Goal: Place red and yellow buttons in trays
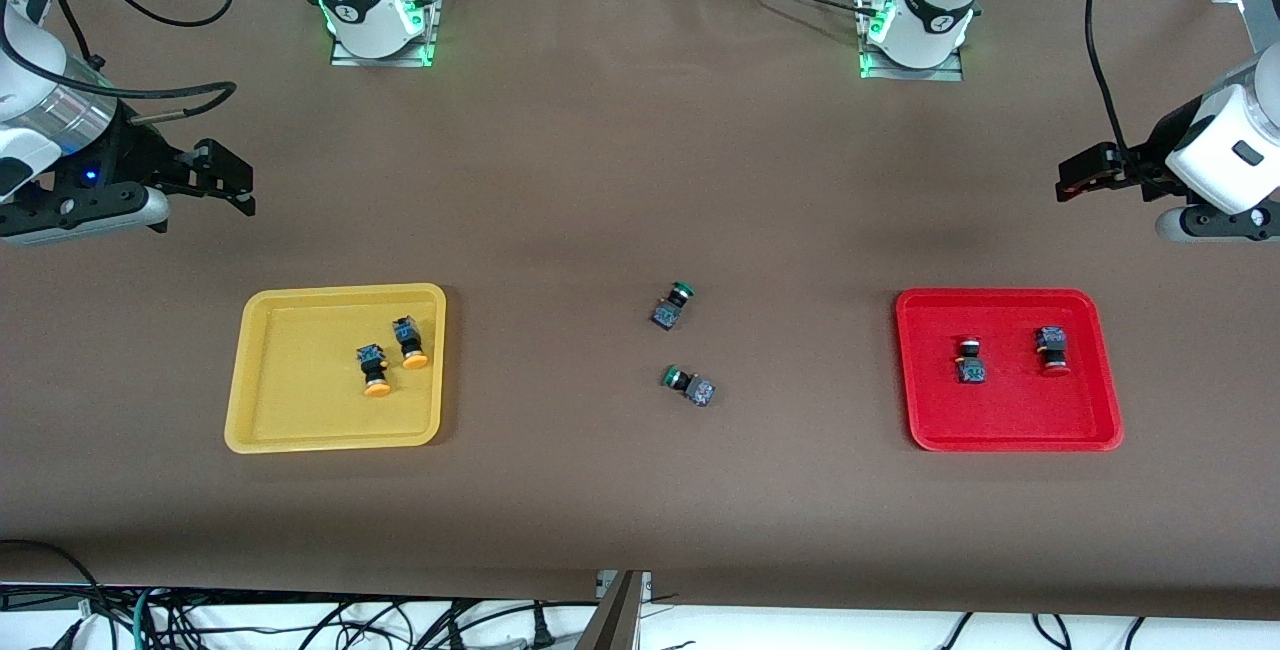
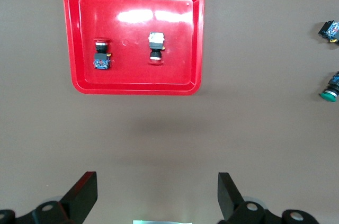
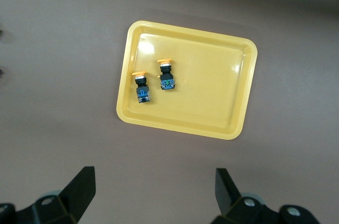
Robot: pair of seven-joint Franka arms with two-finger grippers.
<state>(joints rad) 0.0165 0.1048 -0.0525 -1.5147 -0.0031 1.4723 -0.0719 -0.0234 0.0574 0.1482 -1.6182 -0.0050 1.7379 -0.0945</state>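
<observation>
The yellow tray [image 1: 280, 410] lies toward the right arm's end and holds two yellow-capped buttons [image 1: 375, 370] [image 1: 409, 342]; they also show in the right wrist view [image 3: 141, 87] [image 3: 166, 74] in the tray [image 3: 212, 102]. The red tray [image 1: 1000, 420] lies toward the left arm's end and holds two red-capped buttons [image 1: 969, 360] [image 1: 1052, 349], also in the left wrist view [image 2: 101, 54] [image 2: 155, 48] in the tray [image 2: 132, 75]. My left gripper [image 1: 1075, 175] [image 2: 158, 195] is open and empty, raised above the table. My right gripper [image 1: 228, 185] [image 3: 154, 192] is open and empty, raised too.
Two green-capped switches [image 1: 672, 306] [image 1: 690, 385] lie on the brown table between the trays; both show at the edge of the left wrist view [image 2: 331, 87] [image 2: 329, 29]. The arm bases [image 1: 375, 10] [image 1: 915, 20] stand along the table's back edge.
</observation>
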